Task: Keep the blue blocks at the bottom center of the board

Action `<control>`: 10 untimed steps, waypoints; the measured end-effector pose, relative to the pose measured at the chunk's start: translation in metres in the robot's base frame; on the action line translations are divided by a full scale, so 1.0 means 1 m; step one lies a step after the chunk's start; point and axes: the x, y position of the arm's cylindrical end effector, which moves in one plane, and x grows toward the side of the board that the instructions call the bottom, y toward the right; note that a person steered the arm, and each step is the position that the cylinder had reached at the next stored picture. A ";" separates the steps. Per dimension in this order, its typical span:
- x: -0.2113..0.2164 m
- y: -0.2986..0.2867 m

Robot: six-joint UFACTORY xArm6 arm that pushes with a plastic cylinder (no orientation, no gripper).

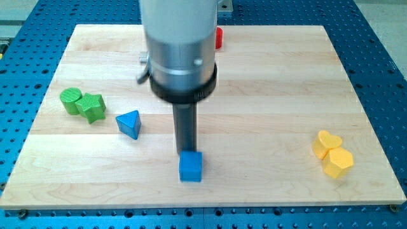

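A blue cube [190,167] sits near the view's bottom centre of the wooden board [267,95]. A blue triangular block [130,123] lies to its upper left. My tip [187,151] is at the cube's top edge, touching or just behind it. The rod rises from there into the large grey arm body that fills the view's top centre.
Two green blocks, a cylinder [71,99] and a star-shaped one [93,107], touch at the view's left. Two yellow blocks [327,143] [338,163] touch at the right. A red block [218,37] shows partly behind the arm at the top. Blue perforated table surrounds the board.
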 end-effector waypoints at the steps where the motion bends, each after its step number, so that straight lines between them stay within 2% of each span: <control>1: 0.010 -0.034; 2: 0.035 -0.151; 3: -0.027 -0.185; 4: -0.088 -0.150; 5: -0.092 -0.090; 6: -0.046 -0.080; 7: -0.061 -0.115; 8: -0.032 -0.155; 9: -0.023 -0.070; 10: -0.029 -0.029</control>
